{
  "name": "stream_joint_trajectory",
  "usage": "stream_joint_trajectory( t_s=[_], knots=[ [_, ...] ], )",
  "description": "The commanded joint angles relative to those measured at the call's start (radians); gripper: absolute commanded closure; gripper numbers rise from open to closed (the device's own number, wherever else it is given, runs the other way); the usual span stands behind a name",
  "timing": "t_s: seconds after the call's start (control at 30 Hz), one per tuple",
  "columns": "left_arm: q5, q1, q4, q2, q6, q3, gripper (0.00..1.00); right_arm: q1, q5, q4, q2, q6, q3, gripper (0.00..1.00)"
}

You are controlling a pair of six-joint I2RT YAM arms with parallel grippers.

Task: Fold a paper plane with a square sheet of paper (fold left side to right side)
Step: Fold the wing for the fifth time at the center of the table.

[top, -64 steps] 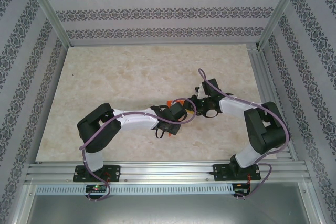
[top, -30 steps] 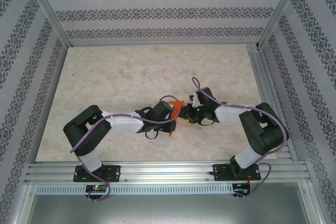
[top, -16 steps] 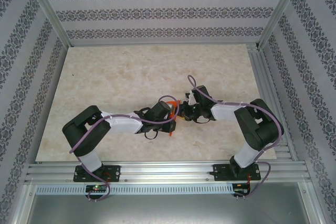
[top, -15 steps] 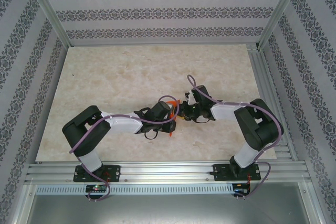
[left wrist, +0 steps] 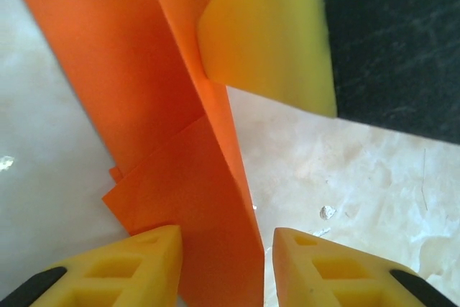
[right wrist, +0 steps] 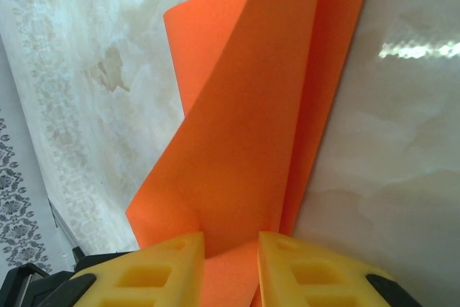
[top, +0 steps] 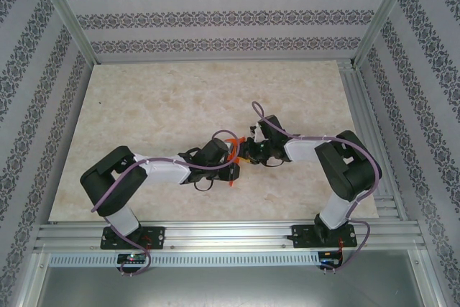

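Now, both tools sit nose to nose at mid-tabletop [top: 180,98].

Left tool [left wrist: 226,267]: jaws partly apart. The orange paper [left wrist: 136,62] runs up between its two yellow fingertips. The fingertip on the left of my wrist view sits against a folded flap. The other stands just clear of the sheet's edge, with a sliver of marble showing between. I read that as no grip.

Right tool [right wrist: 230,264]: jaws narrow, and the paper fills the whole gap between its fingertips, but I log it as not pinched there. Ahead of that tool the sheet runs on as a creased, layered wedge. One layer curls off to the left, and the right edge is straight.

In the left wrist view, one yellow pad [left wrist: 266,34] of the right tool presses on the paper's right face, just ahead of the left tool. The paper stands on edge between the two tools, with several layers overlapping. Whether its lower edge touches the tabletop I cannot tell.
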Motion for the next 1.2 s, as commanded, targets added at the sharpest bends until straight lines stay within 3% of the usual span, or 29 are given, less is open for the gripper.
stream_joint_trajectory(
  t_s=[0.0, 0.3, 0.5, 0.7, 0.87, 1.17],
  knots=[
    [0.016, 0.016, 0.03, -0.022, -0.018, -0.015, 0.59, 0.017, 0.019, -0.007, 0.022, -0.026, 0.029, 0.73],
    [0.043, 0.036, 0.042, -0.107, -0.012, -0.035, 0.5, 0.018, 0.024, -0.009, 0.039, -0.028, 0.029, 0.73],
    [0.042, 0.07, 0.0, -0.168, -0.009, -0.039, 0.5, 0.018, 0.028, -0.015, 0.033, -0.033, 0.03, 0.73],
    [0.058, 0.122, -0.004, -0.162, -0.054, -0.066, 0.59, 0.018, 0.027, -0.02, 0.025, -0.035, 0.028, 0.73],
    [0.078, 0.123, 0.002, -0.129, -0.054, -0.053, 0.61, 0.018, 0.023, -0.018, 0.02, -0.036, 0.029, 0.72],
    [0.102, 0.123, 0.027, -0.046, -0.051, -0.029, 0.74, 0.014, 0.027, -0.022, 0.001, -0.038, 0.025, 0.72]
  ],
)
